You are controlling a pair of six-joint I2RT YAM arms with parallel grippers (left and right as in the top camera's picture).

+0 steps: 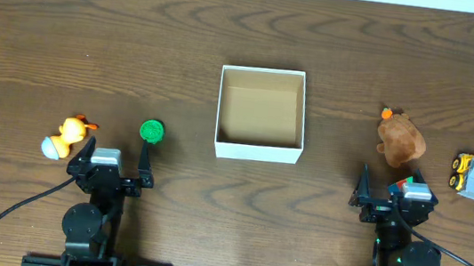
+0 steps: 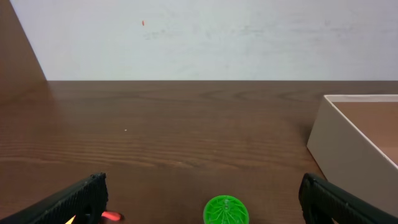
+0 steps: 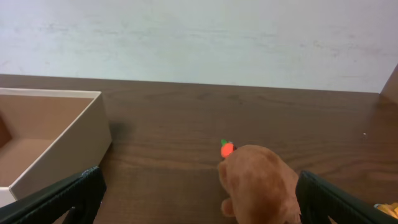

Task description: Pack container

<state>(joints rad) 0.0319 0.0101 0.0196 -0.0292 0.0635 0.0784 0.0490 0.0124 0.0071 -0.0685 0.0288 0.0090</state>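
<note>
No text, label, brand, number or sign can be read in any view. The white walls of the container are seen plain. The raised pattern on the green round toy cannot be made out as lettering.

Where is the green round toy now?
Overhead, the green round toy sits left of the container, beside the orange toy, just ahead of the left gripper.

Wooden table bears container, duck, disc, plush, truck.
</note>
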